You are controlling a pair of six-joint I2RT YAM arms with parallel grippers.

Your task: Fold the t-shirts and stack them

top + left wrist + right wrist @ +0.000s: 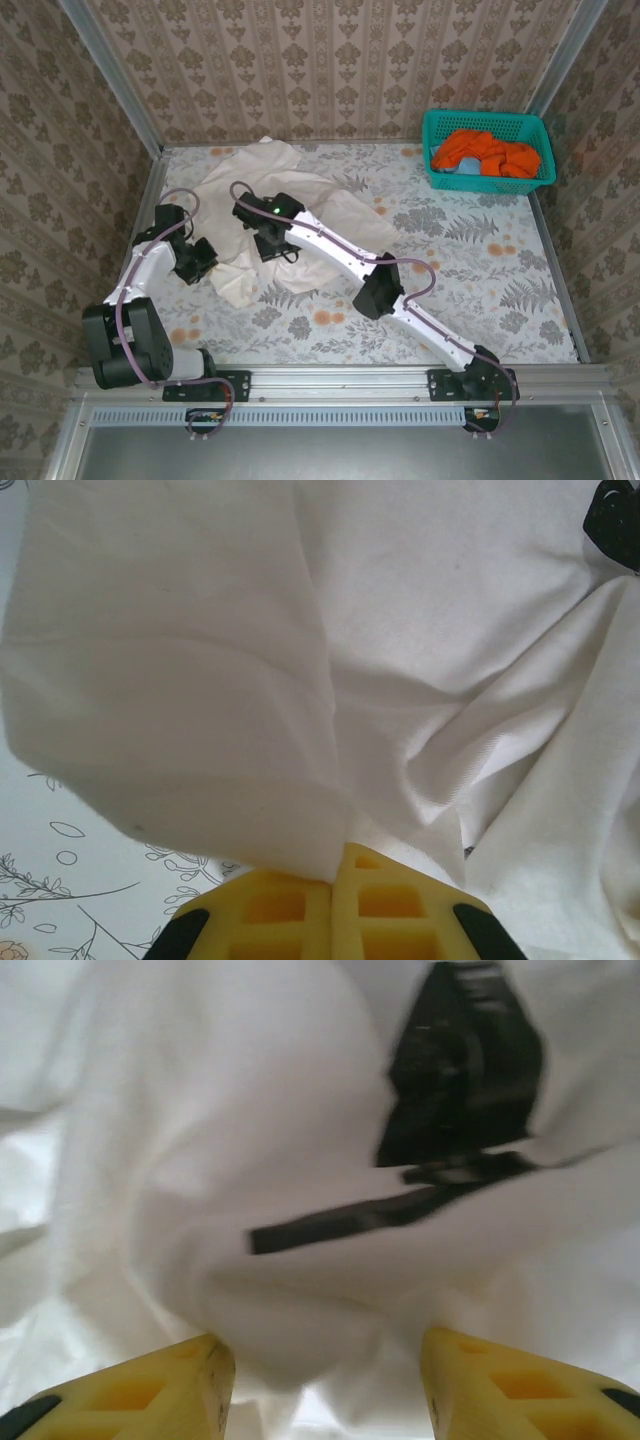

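Pinching left gripper (338,858): yellow jaws pressed together, with a gathered fold of the cream-white t-shirt (420,640) caught between their tips. The cloth fans out from the pinch.
Left gripper's place: at the near-left edge of the shirt, low over the worktop (80,860), whose leaf pattern shows just left of the cloth.
Right gripper (322,1360): jaws apart, about halfway open. A rounded bulge of the same shirt sits between the two yellow fingers (150,1390). Whether they press on the cloth cannot be told.
Right gripper's place: over the middle of the shirt, a little to the right of the left gripper and pointing down into the cloth.
Black print (460,1070): a blurred dark block with a slanted bar below it, on the shirt just beyond the right gripper.
Cream-white t-shirt, overall: crumpled and unfolded on the far-left part of the worktop. One corner reaches toward the far wall, and a flap trails toward the near side.
Orange t-shirts (485,152): bunched in a heap inside the basket.
Basket (485,115): teal lattice, in the far-right corner of the worktop, well apart from the cream-white shirt and both arms.
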